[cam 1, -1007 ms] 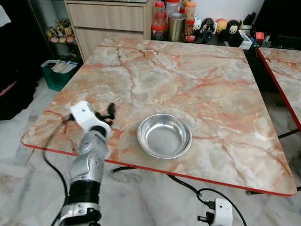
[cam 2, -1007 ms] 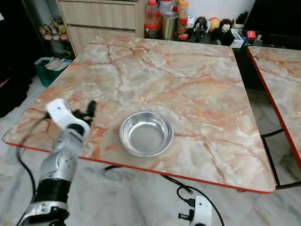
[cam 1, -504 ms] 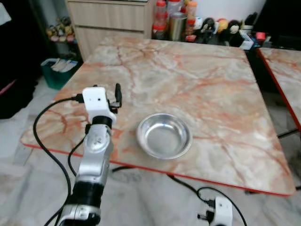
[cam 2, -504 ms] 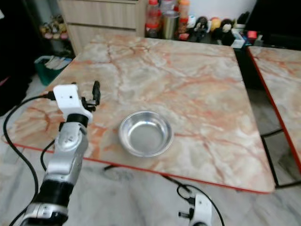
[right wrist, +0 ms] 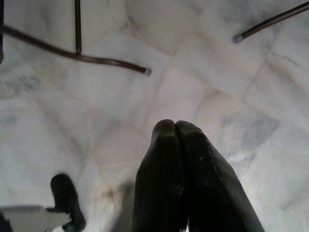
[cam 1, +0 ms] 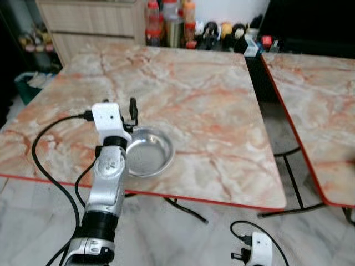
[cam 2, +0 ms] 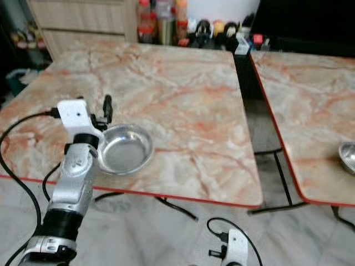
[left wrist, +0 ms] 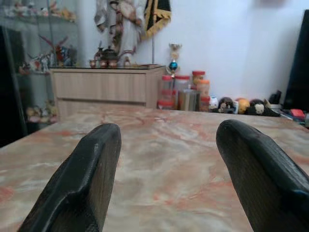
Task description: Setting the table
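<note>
here my left gripper [cam 1: 132, 108] hovers above the table [cam 1: 211, 111], fingers spread wide, beside the bowl [cam 1: 148, 157]; right gripper [right wrist: 176, 126] hangs with fingers pressed together.

Marble-patterned table [cam 1: 183, 88] with red edging, centre; second matching table [cam 1: 316, 105] at 3 o'clock, set apart by a gap. Wooden drawer cabinet [cam 1: 89, 25] at 11 o'clock; jars and figurines [cam 1: 188, 27] at 12 o'clock against a white wall [left wrist: 231, 43]. Pale marble-tile floor [cam 1: 194, 238], 6 o'clock.
</note>
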Robot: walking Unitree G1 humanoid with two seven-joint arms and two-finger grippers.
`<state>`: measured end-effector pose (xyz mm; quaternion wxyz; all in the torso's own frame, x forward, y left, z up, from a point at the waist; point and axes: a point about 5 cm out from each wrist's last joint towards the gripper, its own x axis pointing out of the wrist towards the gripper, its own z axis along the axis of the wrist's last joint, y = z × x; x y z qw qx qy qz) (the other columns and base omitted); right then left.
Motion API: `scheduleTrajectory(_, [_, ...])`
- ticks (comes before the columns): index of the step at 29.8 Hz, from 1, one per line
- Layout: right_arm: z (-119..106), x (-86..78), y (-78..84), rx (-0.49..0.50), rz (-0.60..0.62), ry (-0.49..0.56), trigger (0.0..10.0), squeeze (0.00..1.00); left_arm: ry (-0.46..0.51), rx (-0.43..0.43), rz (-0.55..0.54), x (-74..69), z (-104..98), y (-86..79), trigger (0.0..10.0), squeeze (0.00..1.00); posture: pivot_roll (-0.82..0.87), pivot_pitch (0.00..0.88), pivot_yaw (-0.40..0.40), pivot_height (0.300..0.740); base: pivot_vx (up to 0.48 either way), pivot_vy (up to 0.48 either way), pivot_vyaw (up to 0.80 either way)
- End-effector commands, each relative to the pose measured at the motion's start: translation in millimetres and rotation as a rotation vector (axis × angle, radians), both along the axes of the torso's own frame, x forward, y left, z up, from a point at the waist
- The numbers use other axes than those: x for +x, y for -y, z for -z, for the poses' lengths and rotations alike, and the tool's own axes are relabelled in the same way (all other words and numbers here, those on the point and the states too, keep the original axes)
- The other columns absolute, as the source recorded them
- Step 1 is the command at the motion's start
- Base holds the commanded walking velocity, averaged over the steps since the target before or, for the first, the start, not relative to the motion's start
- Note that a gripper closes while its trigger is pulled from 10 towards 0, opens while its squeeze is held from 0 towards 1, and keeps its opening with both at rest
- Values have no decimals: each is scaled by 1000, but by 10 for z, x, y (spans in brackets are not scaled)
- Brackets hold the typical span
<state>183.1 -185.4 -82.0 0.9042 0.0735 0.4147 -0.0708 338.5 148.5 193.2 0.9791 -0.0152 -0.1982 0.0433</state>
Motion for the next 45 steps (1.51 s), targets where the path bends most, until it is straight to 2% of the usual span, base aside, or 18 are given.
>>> scheduleTrajectory(1, [29,-95,110,-24,20,-23,10000,0,-4,6,39,8,11,140,10000,0,-17,68,-29,740,0,-480,-719])
scheduleTrajectory(18, [25,-92,110,-26,3,-16,10000,0,-7,0,49,23,20,156,10000,0,-24,48,-30,740,0,-480,0])
scheduleTrajectory(23, [23,-103,122,-61,-42,-11,10000,0,-16,-7,64,17,48,187,10000,0,-28,29,-30,740,0,-474,276])
scheduleTrajectory(37, [39,-133,122,-46,-24,-23,10000,0,-18,-8,88,5,67,239,10000,0,-30,12,-31,740,0,-470,107])
scheduleTrajectory(41, [40,-134,120,-43,-24,-24,10000,0,-34,-14,97,14,85,250,10000,0,-31,19,-32,740,0,-167,0])
scheduleTrajectory(45, [38,-130,126,-43,-16,-24,10000,0,-89,-67,129,31,167,247,10000,0,-31,39,-33,740,0,0,0])
